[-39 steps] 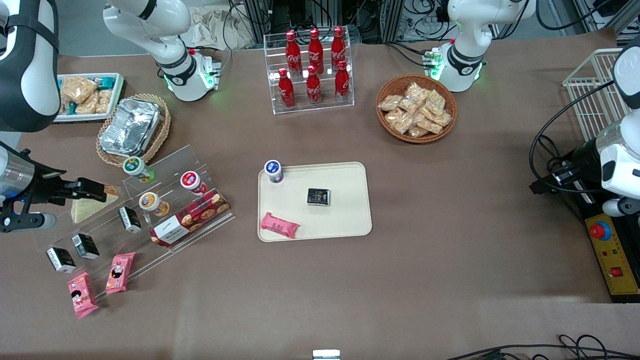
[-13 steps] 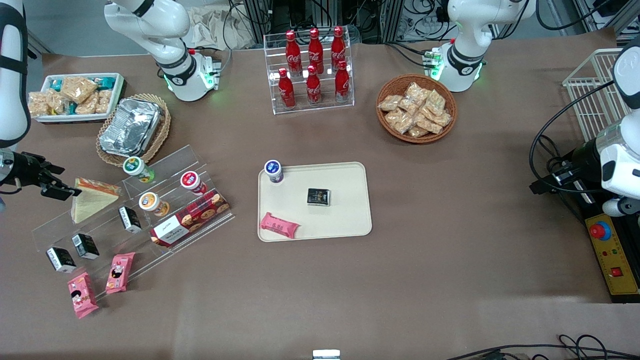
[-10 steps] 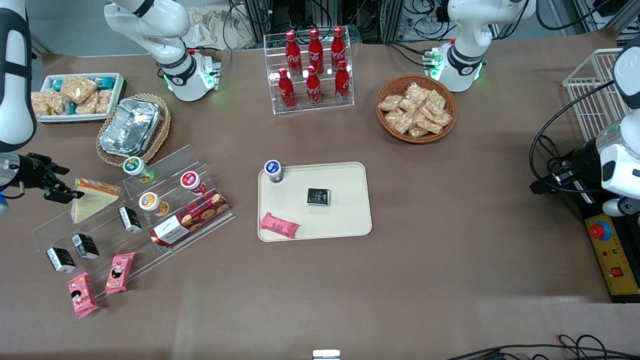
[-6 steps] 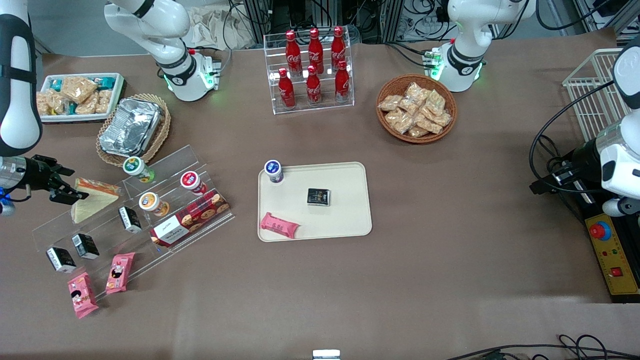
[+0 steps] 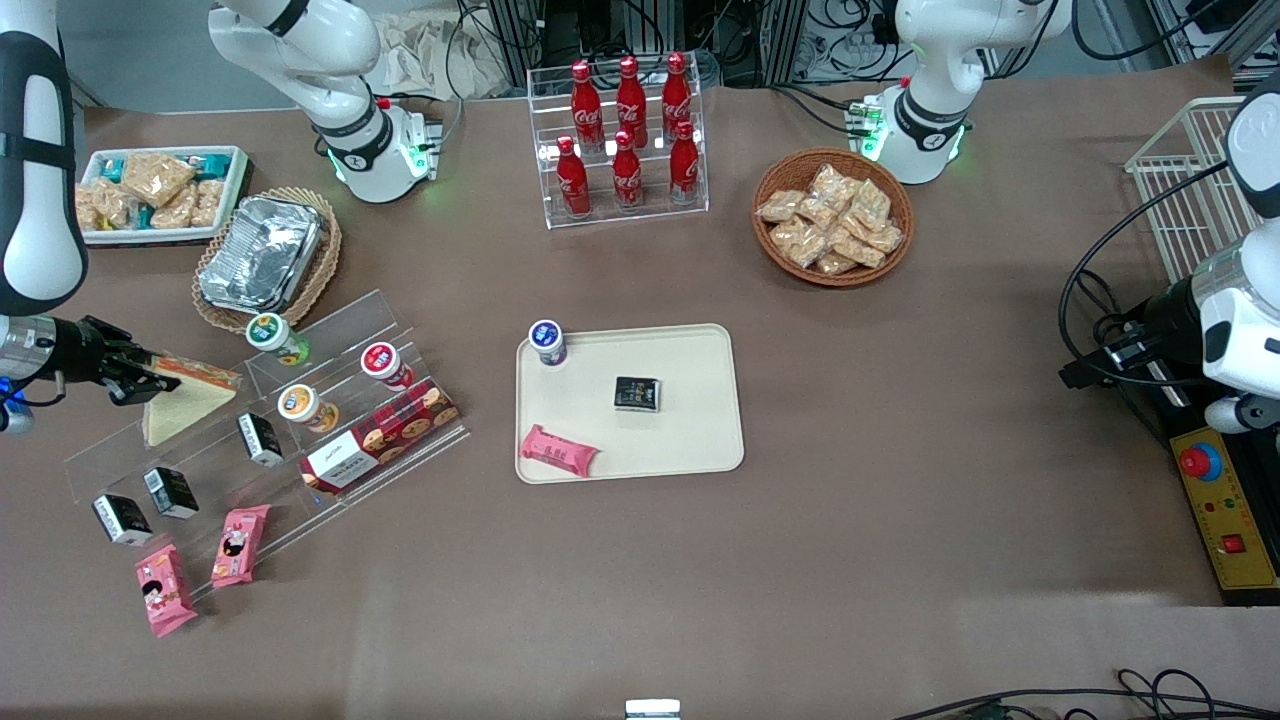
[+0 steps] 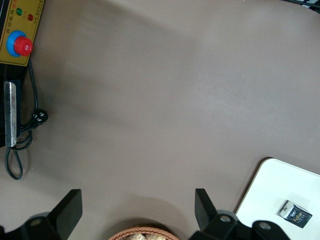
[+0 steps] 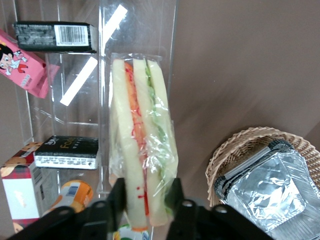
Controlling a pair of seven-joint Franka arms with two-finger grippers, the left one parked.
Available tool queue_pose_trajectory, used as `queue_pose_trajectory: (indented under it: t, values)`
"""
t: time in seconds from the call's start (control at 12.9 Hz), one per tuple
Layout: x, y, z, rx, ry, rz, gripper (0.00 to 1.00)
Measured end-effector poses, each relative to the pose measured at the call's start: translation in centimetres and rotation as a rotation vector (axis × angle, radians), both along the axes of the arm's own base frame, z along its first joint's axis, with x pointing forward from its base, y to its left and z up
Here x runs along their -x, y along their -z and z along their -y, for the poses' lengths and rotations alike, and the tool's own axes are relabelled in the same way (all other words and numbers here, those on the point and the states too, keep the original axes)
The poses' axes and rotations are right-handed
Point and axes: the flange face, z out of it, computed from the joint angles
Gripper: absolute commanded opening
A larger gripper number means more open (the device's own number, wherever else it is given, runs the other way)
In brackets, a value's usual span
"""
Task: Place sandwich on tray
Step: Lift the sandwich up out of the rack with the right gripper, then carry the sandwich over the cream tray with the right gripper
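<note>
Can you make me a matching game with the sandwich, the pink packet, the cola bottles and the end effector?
Things:
1. sandwich
2. pink snack packet
3. cola bottles
4. end effector

Places:
A. on the cream tray
B. in a clear rack by the robot bases
C. on the clear stepped shelf
D. fingers either side of the sandwich's end

Pairs: 1-C, 2-A, 3-B, 4-D
</note>
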Motion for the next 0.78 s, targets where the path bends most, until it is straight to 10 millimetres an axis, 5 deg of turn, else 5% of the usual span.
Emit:
queue_pose_trajectory:
  t: [0.31,0.78]
  values:
    - [-1.0,-1.3,-0.7,0.008,-0.049,0.039,0.13]
    - [-3.8,-10.2,-3.5,0.022,-0.498,0.144,0.06]
